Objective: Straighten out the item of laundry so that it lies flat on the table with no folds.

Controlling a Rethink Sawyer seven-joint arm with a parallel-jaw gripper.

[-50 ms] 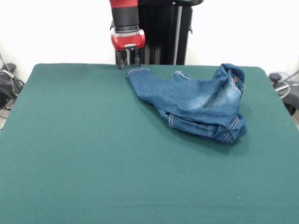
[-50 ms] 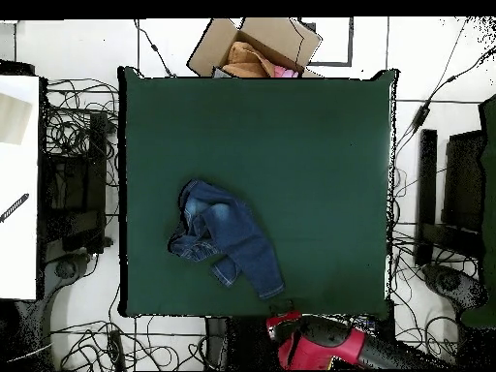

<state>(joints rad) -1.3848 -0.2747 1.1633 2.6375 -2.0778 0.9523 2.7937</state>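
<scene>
The bench [image 1: 93, 154] is covered in plain dark green cloth and is much larger than the jeans [image 1: 196, 105]. In the front view the jeans lie in the far right part of the bench, close to the far edge. One leg runs flat to the left and ends in a hem just beside the gripper [image 1: 129, 60]. The other end of the jeans is bunched and folded over itself, with a raised fold at the right and a doubled layer along the near side. Faded lighter patches show on the upper surface.

Open cloth lies on all other sides of the jeans: the whole near half of the bench is free, as is the left part. In the overhead view the jeans [image 2: 228, 240] sit toward the lower left of the bench [image 2: 320, 145], with the straight leg reaching nearly to the bottom edge. A wide free area extends above and to the right of the jeans.

The gripper stands at the far edge of the bench, pointing down, next to the leg hem. Its two fingers are spread wide, with a gap between them. They hold nothing. Whether a fingertip touches the hem cannot be told. In the overhead view the gripper [image 2: 283, 320] is just off the bench edge beside the leg end.

A cardboard box [image 2: 257, 46] with cloth in it stands beyond the bench edge farthest from the jeans.
</scene>
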